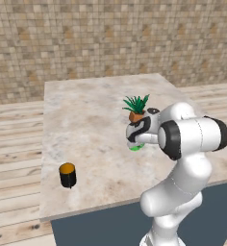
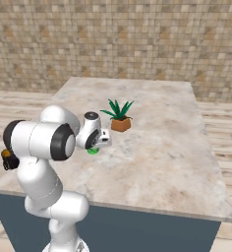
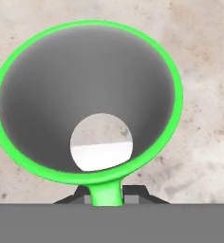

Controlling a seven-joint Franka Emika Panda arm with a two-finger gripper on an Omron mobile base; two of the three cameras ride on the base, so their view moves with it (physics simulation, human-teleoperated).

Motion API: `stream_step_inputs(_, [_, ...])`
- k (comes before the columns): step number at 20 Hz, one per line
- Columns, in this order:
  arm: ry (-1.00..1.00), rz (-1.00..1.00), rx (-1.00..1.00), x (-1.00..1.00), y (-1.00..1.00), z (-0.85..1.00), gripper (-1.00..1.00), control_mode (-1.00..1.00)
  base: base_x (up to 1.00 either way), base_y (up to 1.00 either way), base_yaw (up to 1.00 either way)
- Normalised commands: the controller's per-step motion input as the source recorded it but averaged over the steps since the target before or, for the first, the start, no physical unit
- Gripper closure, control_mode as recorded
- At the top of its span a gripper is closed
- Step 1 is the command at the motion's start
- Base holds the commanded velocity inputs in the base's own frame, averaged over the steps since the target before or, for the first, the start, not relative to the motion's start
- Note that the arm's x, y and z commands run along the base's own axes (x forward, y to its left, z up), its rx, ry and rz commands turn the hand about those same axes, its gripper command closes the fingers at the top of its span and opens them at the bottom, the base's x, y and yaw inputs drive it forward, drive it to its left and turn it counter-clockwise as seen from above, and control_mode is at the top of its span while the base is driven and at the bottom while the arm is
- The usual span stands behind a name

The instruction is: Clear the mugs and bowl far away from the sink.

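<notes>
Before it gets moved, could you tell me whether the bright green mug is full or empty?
Empty: the bright green mug shows a bare grey inside and pale bottom.

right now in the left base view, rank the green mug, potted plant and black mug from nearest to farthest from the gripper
1. green mug: at the gripper, its handle between the fingers.
2. potted plant: just behind the gripper, further back on the counter.
3. black mug: farthest, near the counter's front left edge.
</notes>
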Motion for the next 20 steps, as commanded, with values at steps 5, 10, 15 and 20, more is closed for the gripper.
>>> stream_step_inputs(5, [0.00, 0.00, -0.07, 0.00, 0.10, -0.39, 1.00, -1.00, 0.00, 0.00, 0.00])
stream_step_inputs(10, [-0.01, 0.00, -0.03, -0.01, 0.12, -0.10, -1.00, -1.00, 0.00, 0.00, 0.00])
stream_step_inputs(15, [-0.04, 0.05, 0.00, -0.15, 0.00, 0.01, -1.00, -1.00, 0.00, 0.00, 0.00])
stream_step_inputs(20, [-0.07, 0.10, 0.03, -0.33, -0.04, 0.23, -1.00, -1.00, 0.00, 0.00, 0.00])
